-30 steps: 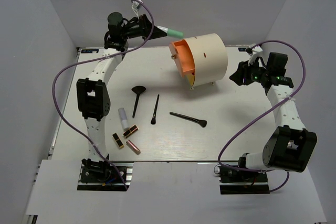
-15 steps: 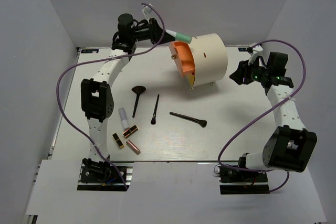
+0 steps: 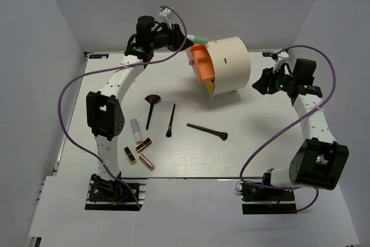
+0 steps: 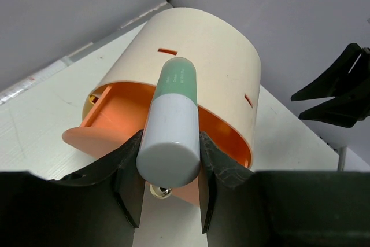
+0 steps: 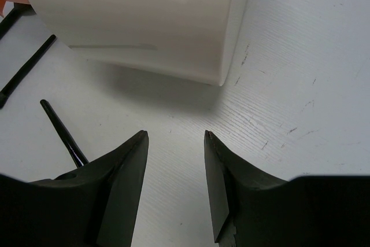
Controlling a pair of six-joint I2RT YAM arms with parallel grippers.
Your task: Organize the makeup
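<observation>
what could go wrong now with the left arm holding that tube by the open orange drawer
1. The left gripper pinches the tube by its white end only, with the green end sticking out. On release it might pivot or slip and miss the orange drawer.
2. The right gripper is open and apart from the cream cylinder, so nothing steadies it. A bump from the tube could shift or roll it.

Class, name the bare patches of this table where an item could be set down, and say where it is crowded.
Bare: the near-right table, between the angled brush and the right arm; also the strip between the cream cylinder and the wide-headed brush. Crowded: near-left, where the lipsticks and pale lavender tube lie close.
</observation>
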